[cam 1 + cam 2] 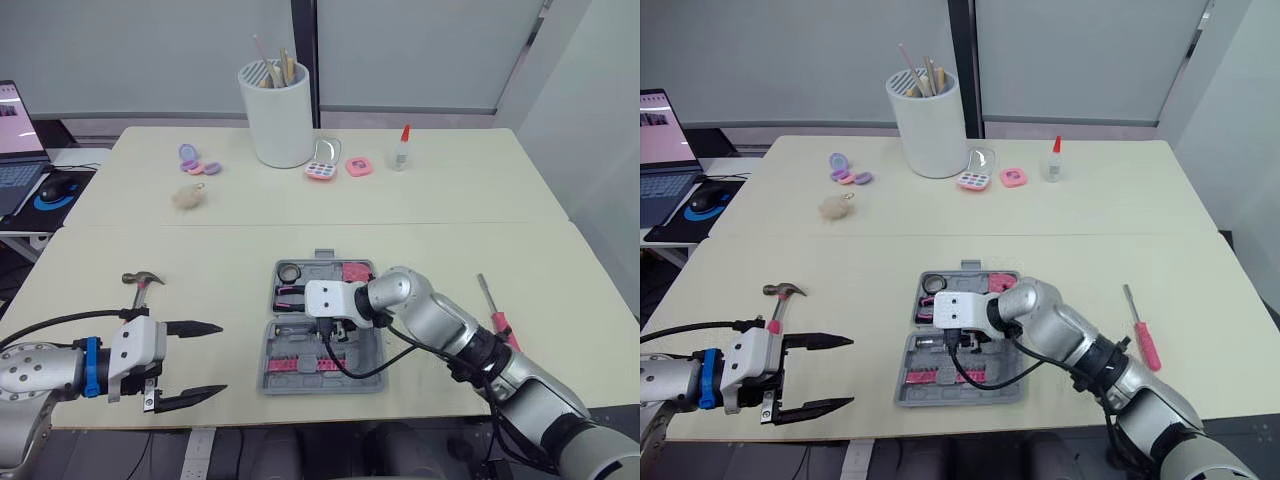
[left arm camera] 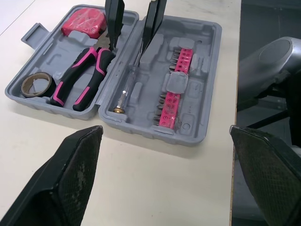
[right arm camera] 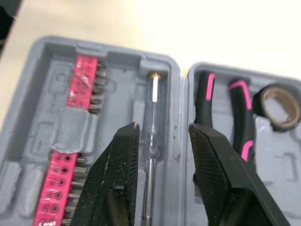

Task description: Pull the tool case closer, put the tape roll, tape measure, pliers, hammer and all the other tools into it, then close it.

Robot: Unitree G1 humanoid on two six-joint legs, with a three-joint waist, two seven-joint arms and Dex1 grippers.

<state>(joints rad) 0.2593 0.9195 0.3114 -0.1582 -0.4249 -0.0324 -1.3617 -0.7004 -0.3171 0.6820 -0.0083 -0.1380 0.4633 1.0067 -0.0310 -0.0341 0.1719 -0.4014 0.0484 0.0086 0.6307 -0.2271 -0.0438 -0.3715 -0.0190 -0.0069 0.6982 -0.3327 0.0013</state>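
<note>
While the right end effector (image 3: 164, 132) hovers part-open and empty over the open tool case (image 2: 202, 94) at lower centre, the hammer (image 1: 141, 287) lies lower left on the surface (image 1: 230, 270), handle running down-frame, just beside the wide-open, nearer left end effector (image 1: 222, 358).

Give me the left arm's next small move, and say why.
Probably turn the open left gripper toward the hammer lying on the table close by it and line up on the handle. The hammer is outside the tool case, while the tape roll and pliers already lie inside.
</note>
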